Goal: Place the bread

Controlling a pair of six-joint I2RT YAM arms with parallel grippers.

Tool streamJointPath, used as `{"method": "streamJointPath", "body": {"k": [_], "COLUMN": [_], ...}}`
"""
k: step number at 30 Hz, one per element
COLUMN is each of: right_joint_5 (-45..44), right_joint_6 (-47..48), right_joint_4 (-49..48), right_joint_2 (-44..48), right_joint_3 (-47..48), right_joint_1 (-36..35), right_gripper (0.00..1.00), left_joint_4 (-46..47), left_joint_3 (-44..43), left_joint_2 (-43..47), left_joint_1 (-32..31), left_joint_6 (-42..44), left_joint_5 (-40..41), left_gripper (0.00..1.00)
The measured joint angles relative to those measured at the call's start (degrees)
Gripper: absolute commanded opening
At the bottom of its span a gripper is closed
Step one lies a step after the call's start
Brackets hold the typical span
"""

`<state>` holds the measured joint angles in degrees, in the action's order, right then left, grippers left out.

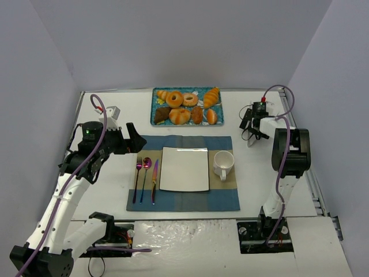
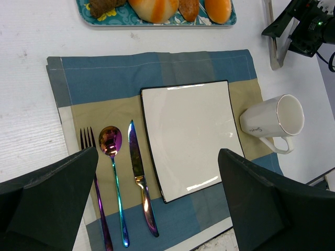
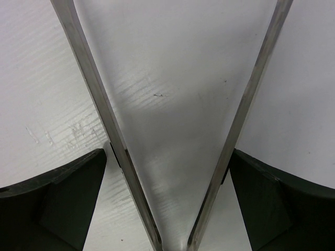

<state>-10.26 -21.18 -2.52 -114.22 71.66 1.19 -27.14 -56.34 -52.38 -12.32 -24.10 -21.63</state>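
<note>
Several breads (image 1: 180, 107) (donuts, rolls, a croissant) lie on a blue patterned tray (image 1: 156, 118) at the back; its near edge shows in the left wrist view with breads (image 2: 154, 8). A white square plate (image 1: 184, 168) (image 2: 188, 138) sits on the placemat. My left gripper (image 1: 134, 140) (image 2: 158, 151) hovers open over the placemat's left side, with nothing in it. My right gripper (image 1: 249, 122) (image 3: 168, 151) is right of the tray, its pads pressed against the outer sides of the spread metal tongs (image 3: 94, 94) (image 1: 251, 140), whose hinge points to the wrist.
A blue and tan placemat (image 1: 183, 199) carries a fork (image 2: 97, 198), spoon (image 2: 111, 144) and knife (image 2: 137, 172) left of the plate and a white mug (image 1: 223, 163) (image 2: 275, 123) to its right. White walls enclose the table.
</note>
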Motion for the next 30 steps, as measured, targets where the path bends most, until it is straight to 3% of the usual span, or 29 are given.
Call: {"method": "streamJointPath", "body": {"k": [8, 19, 30], "right_joint_5": [0.08, 0.39, 2.21], "right_joint_6": [-0.61, -1.3, -2.02], "right_joint_4": [-1.6, -6.16, -8.96], "right_joint_2": [-0.01, 0.02, 1.19], "right_joint_3": [-0.42, -2.1, -4.4], "right_joint_1": [0.38, 0.87, 1.08], "right_gripper": [0.96, 0.82, 0.5], "left_joint_4": [0.0, 0.0, 0.0], "left_joint_3": [0.0, 0.0, 0.0], "left_joint_2": [-0.02, -0.39, -0.42], "left_joint_1": [0.0, 0.0, 0.0], "left_joint_6": [0.0, 0.0, 0.0], "left_joint_5": [0.0, -0.02, -0.49], "left_gripper": [0.97, 0.97, 0.97]}}
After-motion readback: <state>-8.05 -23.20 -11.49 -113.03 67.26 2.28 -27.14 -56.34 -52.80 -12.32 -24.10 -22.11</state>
